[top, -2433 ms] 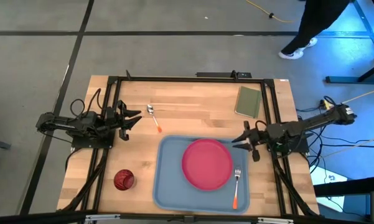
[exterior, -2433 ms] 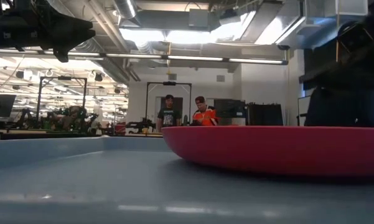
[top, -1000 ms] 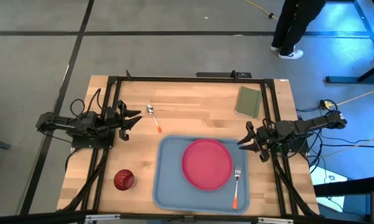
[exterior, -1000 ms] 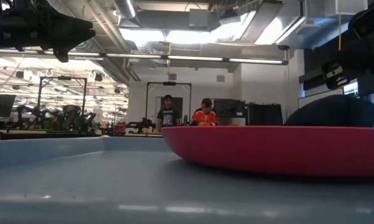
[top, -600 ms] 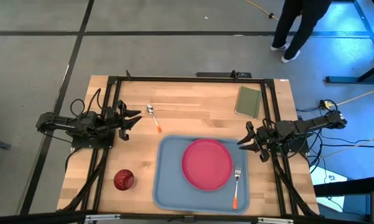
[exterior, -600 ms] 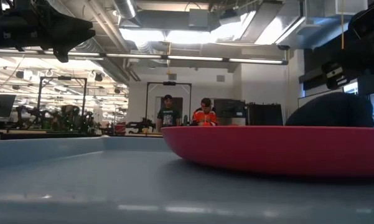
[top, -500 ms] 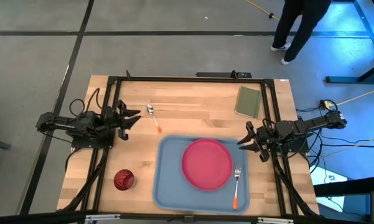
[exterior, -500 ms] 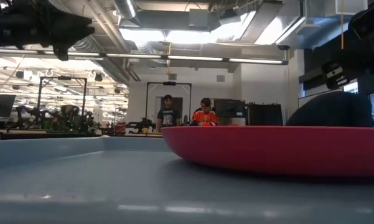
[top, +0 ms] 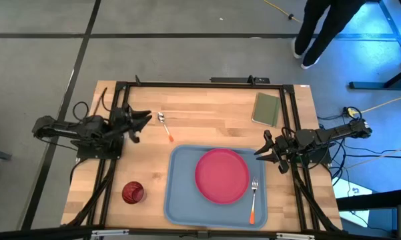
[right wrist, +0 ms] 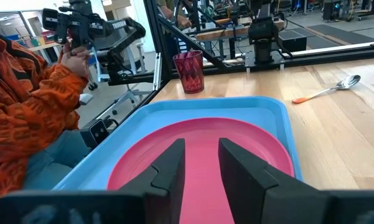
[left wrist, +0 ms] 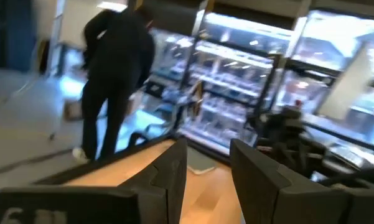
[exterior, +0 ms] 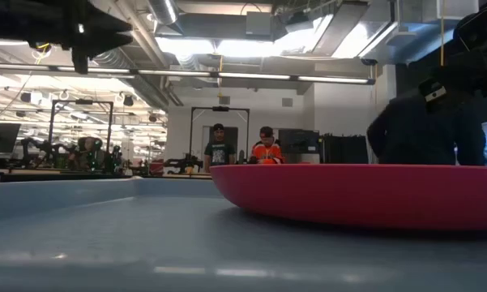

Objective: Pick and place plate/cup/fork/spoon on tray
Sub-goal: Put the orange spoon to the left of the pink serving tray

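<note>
The pink-red plate [top: 222, 175] lies in the light blue tray [top: 180, 200] at the table's near middle. The orange-handled fork [top: 253, 200] lies in the tray, right of the plate. The orange-handled spoon [top: 165, 125] lies on the wood, left of centre toward the far side. The dark red cup [top: 133, 193] stands on the wood left of the tray. My left gripper [top: 147, 118] is open and empty, just left of the spoon's bowl. My right gripper [top: 259, 152] is open and empty at the tray's far right corner, with the plate [right wrist: 205, 149] ahead of it.
A green rectangular pad [top: 267, 109] lies at the table's far right. A black frame [top: 207, 84] runs along the table's far edge and sides. A person walks on the floor beyond the far right corner [top: 320, 27]. Bare wood lies between the spoon and the pad.
My left gripper has risen and gone a little toward the table's far edge, tipping its nose up, and stays open. The plate, fork, spoon and cup have kept their places.
</note>
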Action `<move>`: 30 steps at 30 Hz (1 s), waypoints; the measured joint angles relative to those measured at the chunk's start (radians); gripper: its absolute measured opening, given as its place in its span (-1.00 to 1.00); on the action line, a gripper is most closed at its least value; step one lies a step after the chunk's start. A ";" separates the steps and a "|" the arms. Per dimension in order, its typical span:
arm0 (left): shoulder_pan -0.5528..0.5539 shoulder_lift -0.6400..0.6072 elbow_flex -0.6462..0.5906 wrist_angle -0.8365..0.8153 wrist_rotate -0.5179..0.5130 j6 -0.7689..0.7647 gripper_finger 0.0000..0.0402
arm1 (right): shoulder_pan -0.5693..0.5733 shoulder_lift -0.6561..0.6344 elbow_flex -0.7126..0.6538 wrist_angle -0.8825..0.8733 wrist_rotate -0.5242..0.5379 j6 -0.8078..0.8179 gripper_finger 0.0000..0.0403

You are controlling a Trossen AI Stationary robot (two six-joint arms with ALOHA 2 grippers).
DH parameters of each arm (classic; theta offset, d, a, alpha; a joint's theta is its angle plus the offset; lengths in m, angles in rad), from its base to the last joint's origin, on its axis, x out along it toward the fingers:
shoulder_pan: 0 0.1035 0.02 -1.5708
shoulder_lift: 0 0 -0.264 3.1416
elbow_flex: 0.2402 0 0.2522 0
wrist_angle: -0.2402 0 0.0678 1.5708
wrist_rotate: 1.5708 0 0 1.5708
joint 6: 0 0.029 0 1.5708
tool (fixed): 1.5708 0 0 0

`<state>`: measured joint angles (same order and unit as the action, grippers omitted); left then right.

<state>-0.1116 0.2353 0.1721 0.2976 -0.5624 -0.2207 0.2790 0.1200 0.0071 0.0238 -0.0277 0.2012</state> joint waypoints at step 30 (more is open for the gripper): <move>0.207 0.952 0.590 -0.568 -0.123 -0.937 -0.43 | 0.000 0.000 0.000 0.000 0.000 0.000 -0.49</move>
<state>0.0958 1.1874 0.7618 -0.2707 -0.6857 -1.1574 0.2790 0.1204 0.0071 0.0238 -0.0277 0.2012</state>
